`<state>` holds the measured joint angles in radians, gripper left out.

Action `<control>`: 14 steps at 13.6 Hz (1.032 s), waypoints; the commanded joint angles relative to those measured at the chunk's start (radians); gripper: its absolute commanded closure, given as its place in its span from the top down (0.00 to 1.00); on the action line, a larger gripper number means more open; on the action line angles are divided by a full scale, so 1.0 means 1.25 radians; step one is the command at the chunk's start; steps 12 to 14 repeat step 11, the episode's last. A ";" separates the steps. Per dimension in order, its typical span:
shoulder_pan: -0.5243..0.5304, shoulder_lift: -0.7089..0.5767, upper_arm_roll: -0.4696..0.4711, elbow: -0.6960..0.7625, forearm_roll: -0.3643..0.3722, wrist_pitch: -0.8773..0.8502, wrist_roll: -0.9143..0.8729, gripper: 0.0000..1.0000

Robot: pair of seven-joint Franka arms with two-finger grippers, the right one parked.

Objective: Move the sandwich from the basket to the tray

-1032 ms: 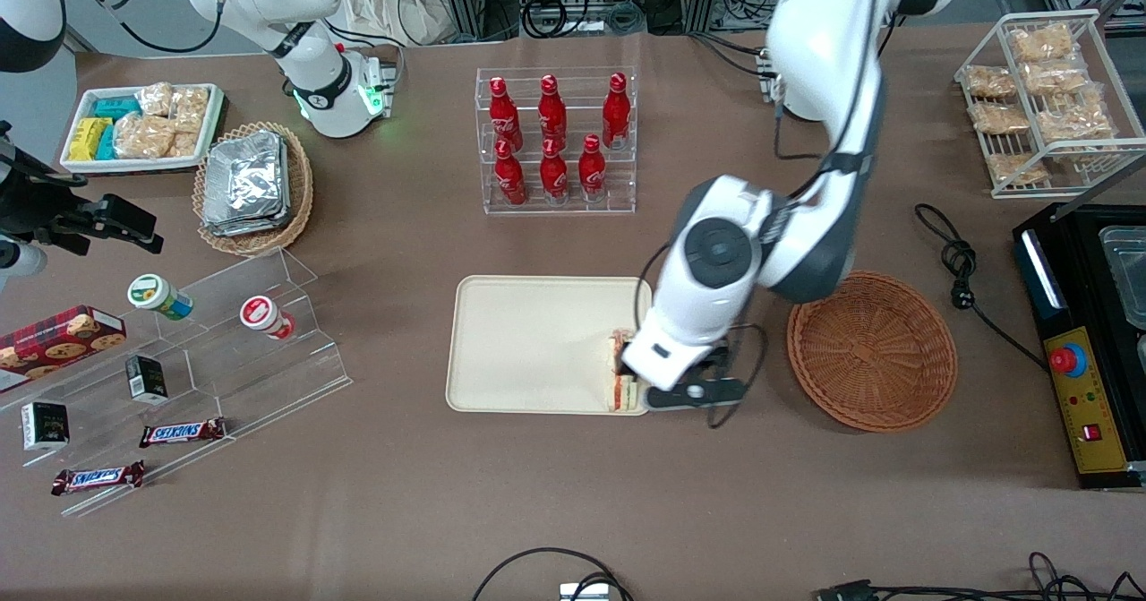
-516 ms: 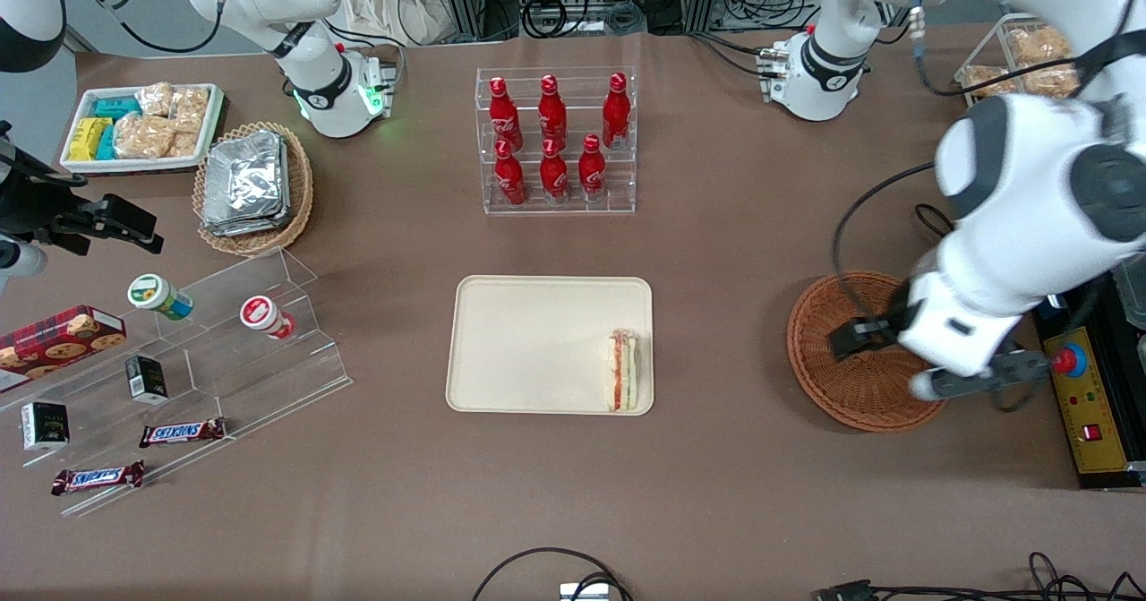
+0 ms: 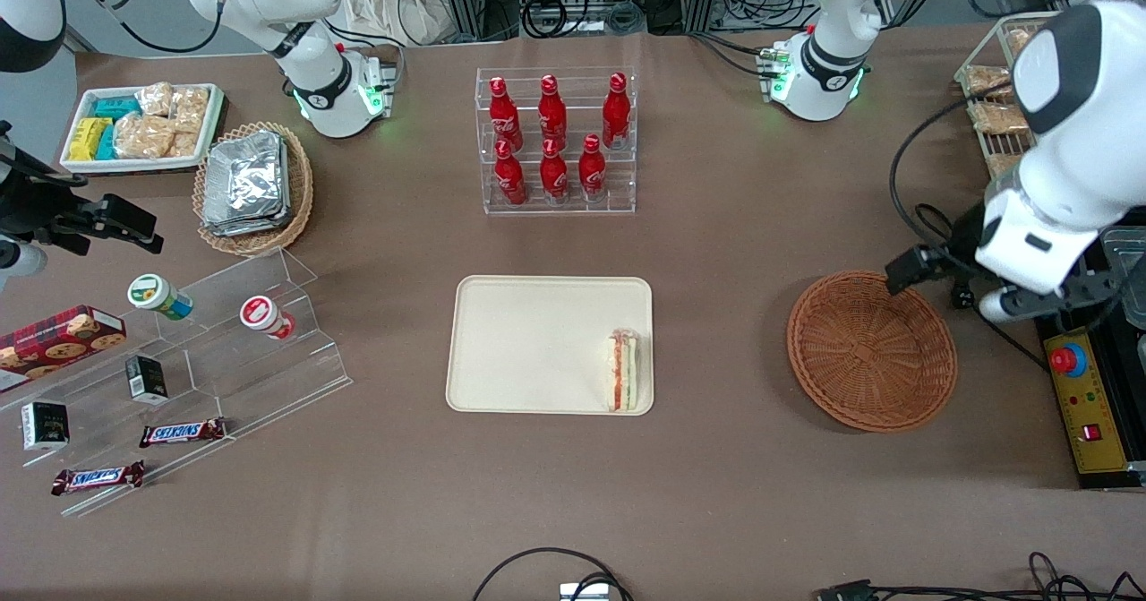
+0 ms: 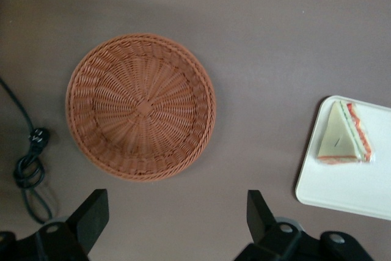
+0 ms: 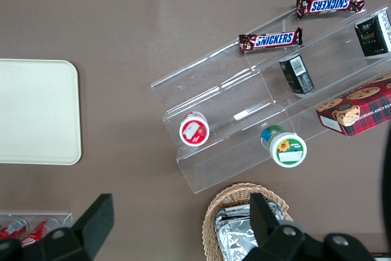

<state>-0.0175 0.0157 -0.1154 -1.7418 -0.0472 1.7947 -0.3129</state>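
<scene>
From my station I saw the sandwich lying flat on the cream-beige tray, tucked against the rim at the tray's end nearest the working arm, in the corner closest to the front camera. Its red-orange and green filling edge faced the middle of the tray. In the left wrist view the wedge showed its pale triangular face inside clear wrap, with the filling stripe along one long side, and it sat close to the tray's rounded corner.

The reddish-brown wicker basket sat on the brown table, well apart from the tray, toward the working arm's end. I saw nothing inside it; the woven bottom was bare.

The left gripper hung in the air above the table, just off the basket's rim, toward the working arm's end of the table. Its two black fingers were spread wide with nothing between them. In the front view the gripper was beside the basket's rim and a coiled black cable lay on the table close by.

Farther from the front camera than the tray stood a clear rack of red bottles. A wire rack of snack bags stood at the working arm's end, partly covered by the arm.
</scene>
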 commanded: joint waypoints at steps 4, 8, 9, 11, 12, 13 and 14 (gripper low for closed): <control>0.074 -0.123 -0.067 -0.095 0.017 0.004 0.010 1.00; 0.074 -0.122 -0.068 -0.089 0.055 -0.012 0.044 1.00; 0.074 -0.123 -0.068 -0.088 0.056 -0.017 0.044 1.00; 0.074 -0.123 -0.068 -0.087 0.056 -0.023 0.056 1.00; 0.074 -0.123 -0.068 -0.087 0.056 -0.023 0.056 1.00; 0.074 -0.123 -0.068 -0.087 0.056 -0.023 0.056 1.00; 0.074 -0.123 -0.068 -0.087 0.056 -0.023 0.056 1.00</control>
